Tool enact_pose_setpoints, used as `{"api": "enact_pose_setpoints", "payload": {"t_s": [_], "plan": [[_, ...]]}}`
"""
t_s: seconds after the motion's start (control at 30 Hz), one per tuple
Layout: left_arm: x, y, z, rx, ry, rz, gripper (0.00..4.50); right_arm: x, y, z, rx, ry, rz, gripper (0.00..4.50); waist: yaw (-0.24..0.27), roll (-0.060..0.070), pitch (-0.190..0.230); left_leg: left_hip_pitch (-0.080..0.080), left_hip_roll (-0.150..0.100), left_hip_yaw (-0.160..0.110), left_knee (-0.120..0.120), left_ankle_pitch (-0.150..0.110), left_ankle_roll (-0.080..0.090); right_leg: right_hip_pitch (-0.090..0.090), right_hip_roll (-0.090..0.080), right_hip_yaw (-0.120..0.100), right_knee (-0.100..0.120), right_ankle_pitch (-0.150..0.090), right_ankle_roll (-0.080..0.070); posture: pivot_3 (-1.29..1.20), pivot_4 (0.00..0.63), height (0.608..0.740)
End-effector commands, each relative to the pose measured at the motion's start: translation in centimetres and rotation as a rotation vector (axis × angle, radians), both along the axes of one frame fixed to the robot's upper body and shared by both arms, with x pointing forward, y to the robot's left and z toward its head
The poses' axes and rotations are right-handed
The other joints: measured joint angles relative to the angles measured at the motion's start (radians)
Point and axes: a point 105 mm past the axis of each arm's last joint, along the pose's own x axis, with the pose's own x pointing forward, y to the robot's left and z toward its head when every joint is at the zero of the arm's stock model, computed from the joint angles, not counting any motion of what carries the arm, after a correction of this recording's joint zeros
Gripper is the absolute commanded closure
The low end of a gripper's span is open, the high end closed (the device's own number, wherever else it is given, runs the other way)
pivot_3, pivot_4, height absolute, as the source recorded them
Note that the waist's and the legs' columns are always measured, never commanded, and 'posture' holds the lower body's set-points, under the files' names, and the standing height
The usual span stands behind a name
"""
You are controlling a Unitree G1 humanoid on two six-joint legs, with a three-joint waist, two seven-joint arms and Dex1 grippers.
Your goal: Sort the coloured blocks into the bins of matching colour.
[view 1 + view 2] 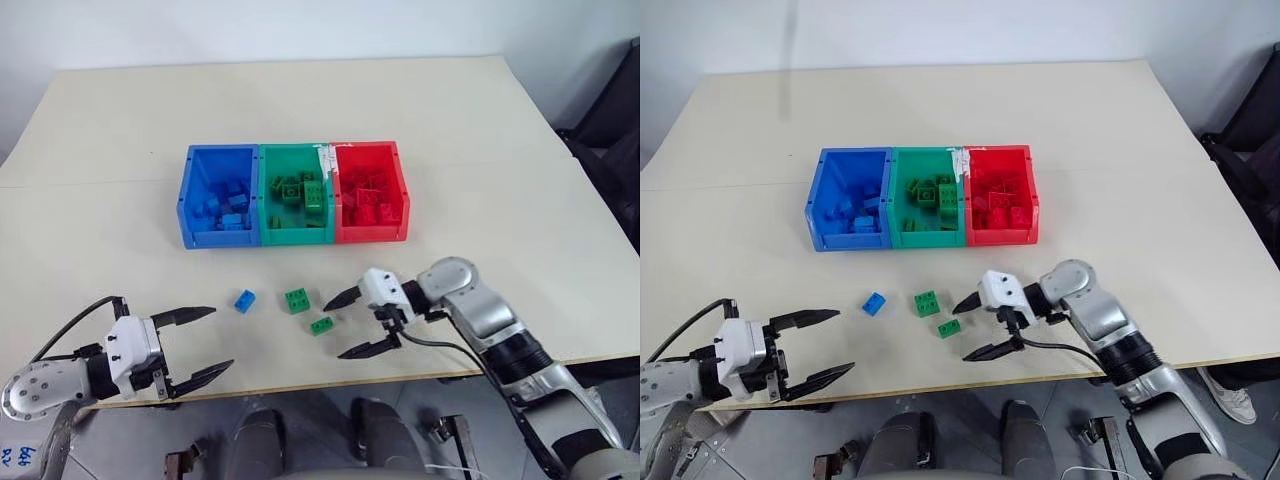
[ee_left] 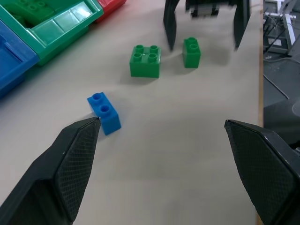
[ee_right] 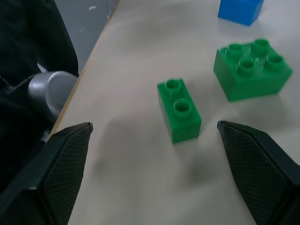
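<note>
1. Three loose blocks lie on the table [image 1: 520, 150] in front of the bins [image 1: 292, 237]: a blue two-stud block [image 1: 245, 299], a green four-stud block [image 1: 297, 300] and a small green two-stud block [image 1: 321, 325] nearest the table's front edge.
2. Right gripper [image 1: 357, 322] is the nearer one by far: the small green two-stud block lies just beyond its fingertips, centred in the gap in the right wrist view, its long axis running roughly along the fingers' reach, not across it.
3. Its fingers are spread wide, grasping nothing.
4. Left gripper [image 1: 200, 345] hangs near the front edge, also spread and empty, with the blue block ahead of one fingertip.
5. Blue, green and red bins already hold many matching blocks.
</note>
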Motion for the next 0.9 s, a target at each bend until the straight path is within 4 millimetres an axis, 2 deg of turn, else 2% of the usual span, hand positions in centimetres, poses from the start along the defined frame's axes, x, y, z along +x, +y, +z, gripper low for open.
{"api": "enact_pose_setpoints", "payload": {"t_s": [0.03, 0.1, 0.43, 0.6, 0.67, 0.83, 0.9], "plan": [[-0.4, -0.4, 0.8, -0.013, -0.029, -0.001, 0.00, -0.1, 0.8, -0.4, -0.003, -0.019, 0.012, 0.21, -0.001, -0.001, 0.000, 0.000, 0.000, 0.000, 0.000, 0.000, 0.000, 0.000, 0.000, 0.000, 0.000, 0.000, 0.000, 0.00, 0.150, 0.740], [-0.4, -0.4, 0.8, -0.014, -0.030, 0.001, 0.00, -0.3, 0.7, -0.6, -0.003, -0.012, 0.017, 0.64, -0.001, -0.001, 0.000, 0.001, 0.001, 0.000, 0.000, 0.000, 0.000, 0.000, 0.000, 0.000, 0.001, 0.000, 0.000, 0.00, 0.150, 0.740], [0.6, -0.5, 1.0, -0.018, -0.041, -0.014, 0.00, -0.4, 0.4, 0.9, 0.093, -0.027, -0.013, 3.96, 0.000, -0.001, 0.000, 0.001, 0.001, 0.000, 0.000, 0.000, 0.000, 0.000, 0.001, 0.000, 0.001, 0.000, -0.001, 0.00, 0.150, 0.740], [1.2, -0.8, 1.1, -0.027, -0.053, -0.022, 0.00, 0.2, -0.1, 2.2, 0.140, -0.058, -0.070, 4.04, 0.000, -0.001, 0.000, 0.001, 0.001, 0.000, 0.000, 0.000, 0.000, 0.000, 0.001, 0.000, 0.001, 0.000, 0.000, 0.00, 0.150, 0.740], [1.5, -0.9, 1.3, -0.042, -0.063, -0.017, 0.00, 0.8, 0.0, 4.0, 0.213, -0.049, -0.115, 4.04, -0.001, -0.001, 0.000, 0.001, 0.001, 0.000, 0.000, 0.000, 0.000, 0.000, 0.001, 0.000, 0.001, 0.000, 0.000, 0.00, 0.150, 0.740], [2.9, -1.4, 2.8, -0.147, -0.107, 0.048, 0.00, 4.5, 1.2, 9.6, 0.388, -0.093, -0.310, 4.04, -0.004, -0.001, 0.000, 0.001, 0.002, 0.001, 0.000, 0.000, 0.000, -0.001, 0.001, 0.000, 0.002, 0.000, 0.000, 0.00, 0.150, 0.740], [3.4, -1.6, 3.2, -0.179, -0.115, 0.068, 0.00, 5.7, 1.8, 11.0, 0.428, -0.118, -0.360, 4.04, -0.005, -0.001, 0.000, 0.001, 0.003, 0.001, 0.000, 0.000, 0.000, -0.001, 0.002, 0.000, 0.002, 0.000, -0.001, 0.00, 0.150, 0.740]]}}
